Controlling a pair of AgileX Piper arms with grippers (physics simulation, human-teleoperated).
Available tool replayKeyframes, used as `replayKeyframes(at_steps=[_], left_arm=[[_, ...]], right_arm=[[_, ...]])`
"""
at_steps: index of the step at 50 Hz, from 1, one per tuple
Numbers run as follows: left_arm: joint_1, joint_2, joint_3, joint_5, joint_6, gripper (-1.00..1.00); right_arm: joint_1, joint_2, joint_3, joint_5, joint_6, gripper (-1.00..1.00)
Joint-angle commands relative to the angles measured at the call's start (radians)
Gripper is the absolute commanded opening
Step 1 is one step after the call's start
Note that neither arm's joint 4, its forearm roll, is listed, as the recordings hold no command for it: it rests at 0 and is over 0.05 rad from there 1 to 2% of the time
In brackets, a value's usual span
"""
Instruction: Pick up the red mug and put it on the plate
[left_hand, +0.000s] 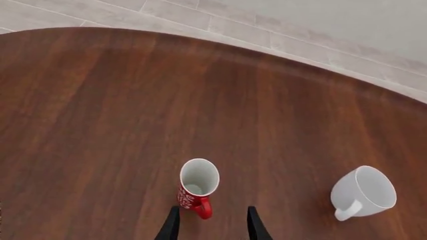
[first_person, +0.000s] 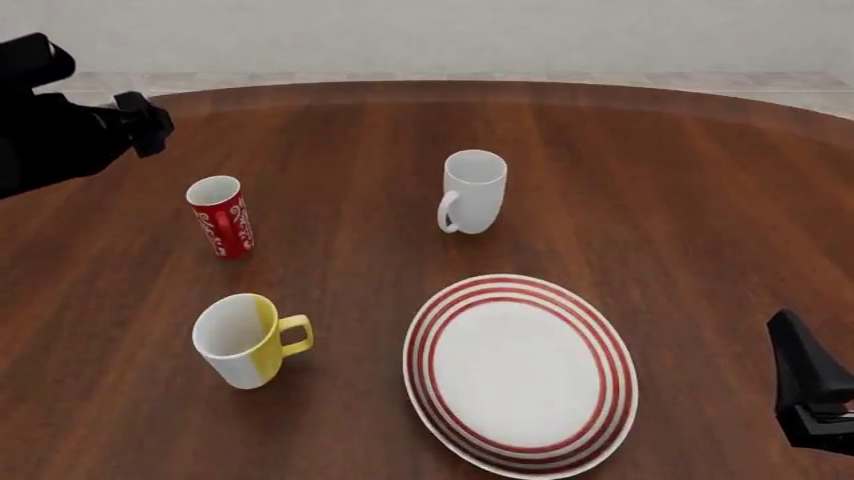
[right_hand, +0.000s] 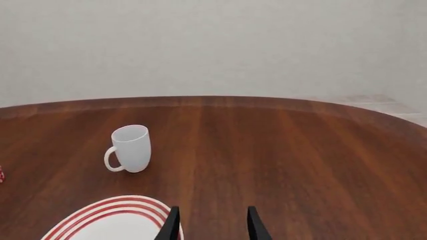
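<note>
The red mug (first_person: 220, 217) with white swirls stands upright on the table at the left. In the left wrist view, the red mug (left_hand: 197, 187) lies just beyond the fingertips, its handle toward the camera. My left gripper (left_hand: 212, 226) is open and empty, above and short of the mug. My left arm (first_person: 67, 135) hangs over the far left of the table. The plate (first_person: 521, 370), white with red rings, lies at the front centre. My right gripper (right_hand: 212, 226) is open and empty, near the plate's rim (right_hand: 100, 212). The right arm (first_person: 814, 390) is at the front right.
A plain white mug (first_person: 473, 190) stands upright behind the plate; it also shows in the wrist views (left_hand: 363, 192) (right_hand: 130, 148). A yellow-and-white mug (first_person: 244, 340) stands in front of the red mug, left of the plate. The round wooden table's edge (left_hand: 267, 50) curves beyond.
</note>
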Motion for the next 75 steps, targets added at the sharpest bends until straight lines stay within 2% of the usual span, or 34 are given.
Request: replayKeyframes(at_steps=[1,27,53,75], left_arm=[[0.008,0.026,0.0,-0.016,0.002,1.0],[0.01,0.103,0.001,-0.062,0.007,1.0],[0.001,0.14,0.015,-0.085,-0.016,1.0],[0.0,0.157,0.018,-0.099,-0.009,1.0]], right_arm=[[-0.002,-0.007,0.0,0.004,0.0,1.0],[-0.005,-0.01,0.0,0.004,0.004,1.0],[-0.007,-0.033,0.0,0.023,0.008,1.0],[-0.009,-0.032,0.0,0.022,0.014,1.0]])
